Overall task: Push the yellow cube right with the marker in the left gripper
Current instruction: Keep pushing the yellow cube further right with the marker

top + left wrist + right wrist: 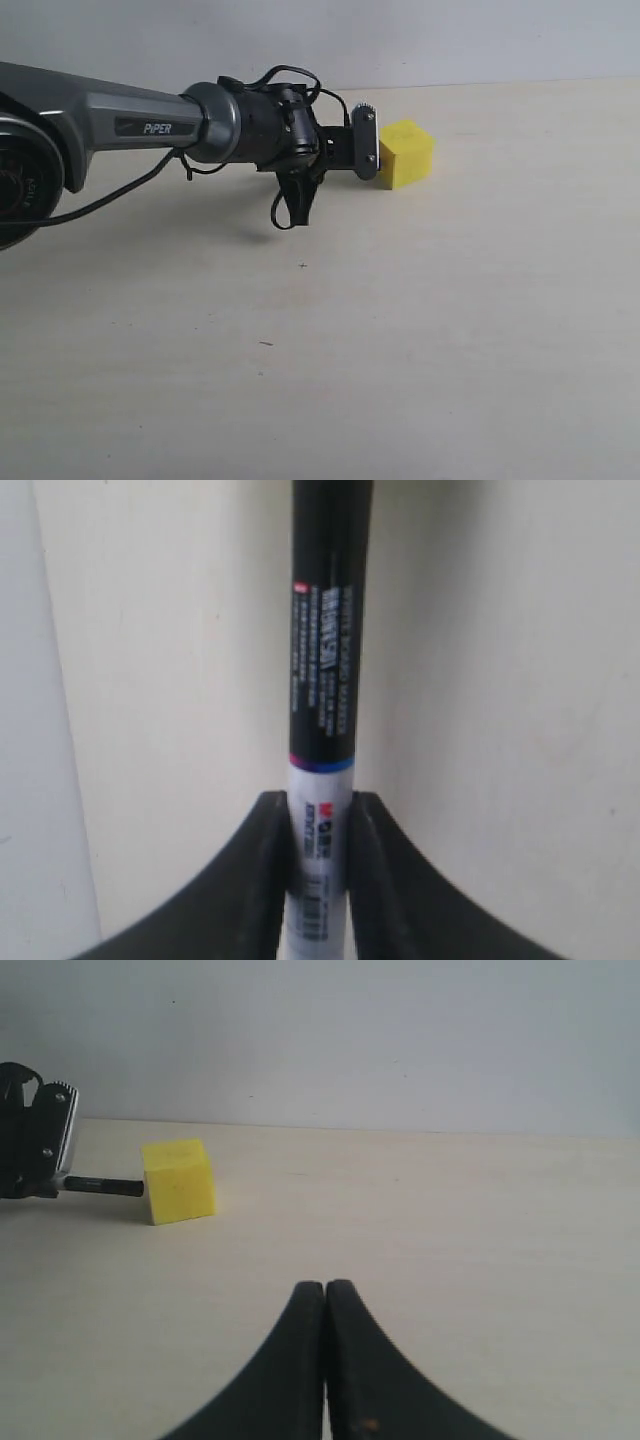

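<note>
The yellow cube sits on the pale table toward the back. My left gripper is just left of it, low over the table. In the left wrist view the gripper is shut on the marker, gripping its white labelled barrel, with the black cap pointing away. The cube does not show in that view. From the right wrist view the marker lies level and its black end meets the side of the cube that faces the left gripper. My right gripper is shut on nothing, well short of the cube.
The beige table spreads wide to the right of and in front of the cube. A plain grey wall rises close behind it. Black cables hang under the left wrist. The right arm is outside the exterior view.
</note>
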Action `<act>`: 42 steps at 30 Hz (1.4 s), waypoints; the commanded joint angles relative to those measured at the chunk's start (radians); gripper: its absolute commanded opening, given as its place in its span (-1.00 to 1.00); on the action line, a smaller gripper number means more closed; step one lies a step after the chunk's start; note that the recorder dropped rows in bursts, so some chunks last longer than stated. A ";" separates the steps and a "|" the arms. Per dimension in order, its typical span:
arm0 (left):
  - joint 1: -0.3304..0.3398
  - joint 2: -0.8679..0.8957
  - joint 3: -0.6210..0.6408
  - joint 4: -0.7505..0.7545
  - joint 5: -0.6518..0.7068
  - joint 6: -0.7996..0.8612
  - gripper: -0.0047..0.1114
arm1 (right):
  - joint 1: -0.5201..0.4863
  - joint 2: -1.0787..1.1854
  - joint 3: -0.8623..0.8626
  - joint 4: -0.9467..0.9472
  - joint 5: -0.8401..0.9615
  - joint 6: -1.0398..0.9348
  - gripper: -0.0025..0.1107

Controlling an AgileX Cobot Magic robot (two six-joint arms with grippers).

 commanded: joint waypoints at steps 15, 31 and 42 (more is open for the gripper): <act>0.029 -0.005 -0.005 -0.063 0.037 -0.004 -0.92 | 0.003 0.001 0.004 -0.007 -0.003 0.002 -0.96; -0.002 0.057 -0.103 -0.060 0.176 -0.034 -0.92 | 0.003 0.001 0.004 -0.007 -0.003 0.002 -0.96; -0.004 0.069 -0.136 -0.062 0.012 -0.090 -0.92 | 0.003 0.001 0.004 -0.007 -0.007 0.002 -0.96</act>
